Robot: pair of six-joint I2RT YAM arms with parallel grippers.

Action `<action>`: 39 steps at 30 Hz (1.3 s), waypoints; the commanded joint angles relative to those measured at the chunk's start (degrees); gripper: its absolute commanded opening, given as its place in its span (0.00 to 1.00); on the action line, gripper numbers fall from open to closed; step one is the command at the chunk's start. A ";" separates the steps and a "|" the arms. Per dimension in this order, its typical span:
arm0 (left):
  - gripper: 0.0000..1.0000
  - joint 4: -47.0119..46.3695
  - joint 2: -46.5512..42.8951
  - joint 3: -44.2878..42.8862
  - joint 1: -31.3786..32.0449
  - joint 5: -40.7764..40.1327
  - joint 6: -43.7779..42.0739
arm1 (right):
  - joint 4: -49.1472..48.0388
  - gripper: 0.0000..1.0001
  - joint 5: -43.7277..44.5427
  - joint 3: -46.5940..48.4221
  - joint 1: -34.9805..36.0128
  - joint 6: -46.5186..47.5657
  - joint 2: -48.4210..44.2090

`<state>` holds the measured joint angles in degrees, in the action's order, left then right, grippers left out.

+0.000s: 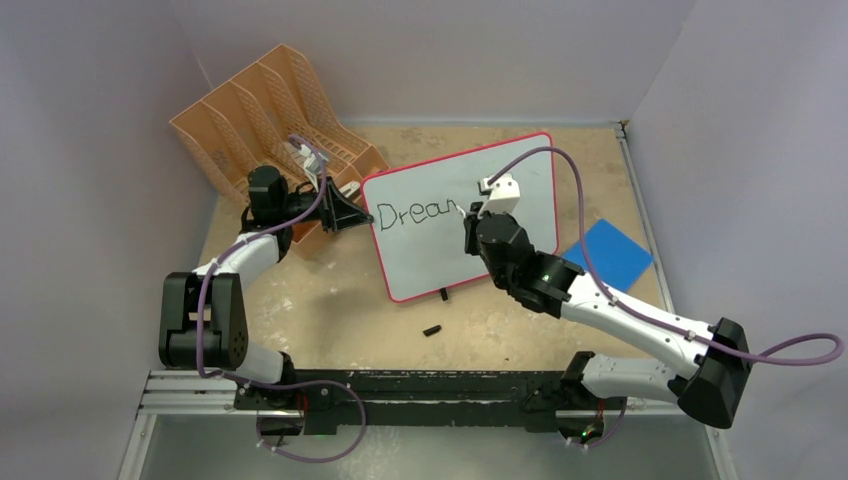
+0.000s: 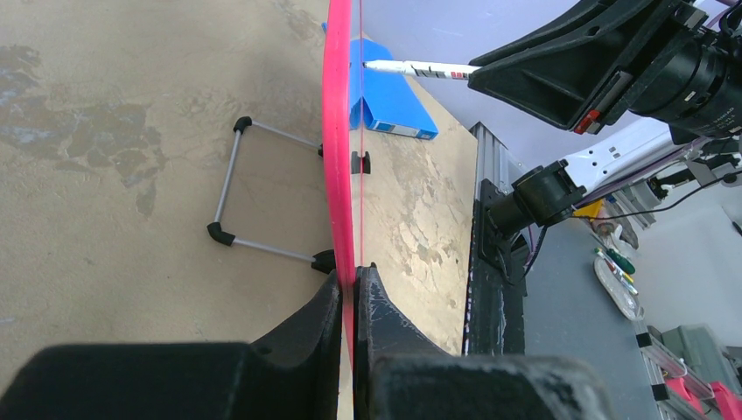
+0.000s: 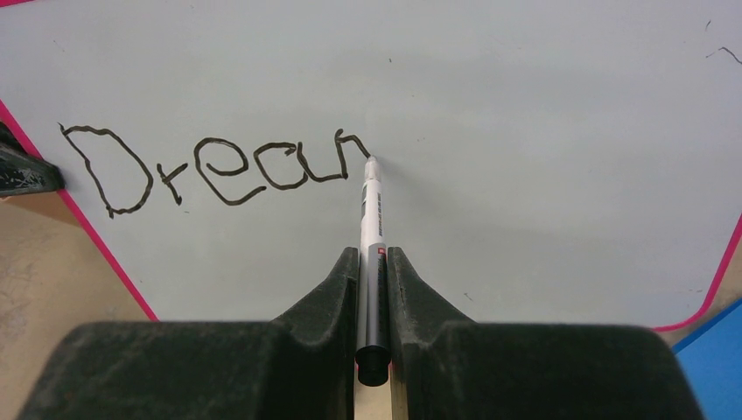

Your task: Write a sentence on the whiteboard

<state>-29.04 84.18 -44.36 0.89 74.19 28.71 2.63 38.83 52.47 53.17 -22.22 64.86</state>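
Black strokes of the sentence (image 3: 219, 171) read "Drean" across the upper left of the whiteboard (image 1: 430, 262), which stands propped at mid-desk (image 1: 330, 300). We see the left tool (image 2: 353, 282) pinching the board's red-pink edge. The right tool (image 3: 372, 261) is pressed onto a marker (image 3: 371, 210), whose tip touches the board at the last letter.

You have the whiteboard (image 1: 440, 262) mid-bench (image 1: 330, 300). Your left hand (image 1: 362, 213) sits on its left edge. Your right hand (image 3: 372, 258) is over its middle, with the marker (image 3: 371, 210) tip on the board at the right end of the sentence (image 3: 214, 166). The file rack (image 1: 270, 110) stands behind its left corner, the square pad (image 1: 610, 252) lies just right of it, and a small cap (image 1: 432, 329) lies in front of it.
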 commanded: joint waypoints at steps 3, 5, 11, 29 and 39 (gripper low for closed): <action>0.00 -0.66 -1.37 -1.32 1.00 1.39 -2.43 | -4.47 0.00 0.66 2.01 -0.34 1.61 0.30; 0.00 -0.67 -1.39 -1.34 0.96 1.39 -2.43 | -4.73 0.00 0.36 2.18 -0.34 1.73 0.55; 0.00 -0.63 -1.39 -1.31 0.96 1.47 -2.43 | -5.30 0.00 -0.21 2.63 -0.34 2.09 1.32; 0.00 -0.58 -1.39 -1.40 0.97 1.48 -2.43 | -6.24 0.00 1.18 2.77 -0.67 2.73 1.53; 0.00 -0.52 -1.39 -1.41 0.96 1.44 -2.43 | -5.77 0.00 1.83 2.53 -1.55 2.94 1.58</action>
<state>-29.04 84.18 -44.36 0.89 74.11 28.69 -0.84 39.05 52.53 52.53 -20.25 66.37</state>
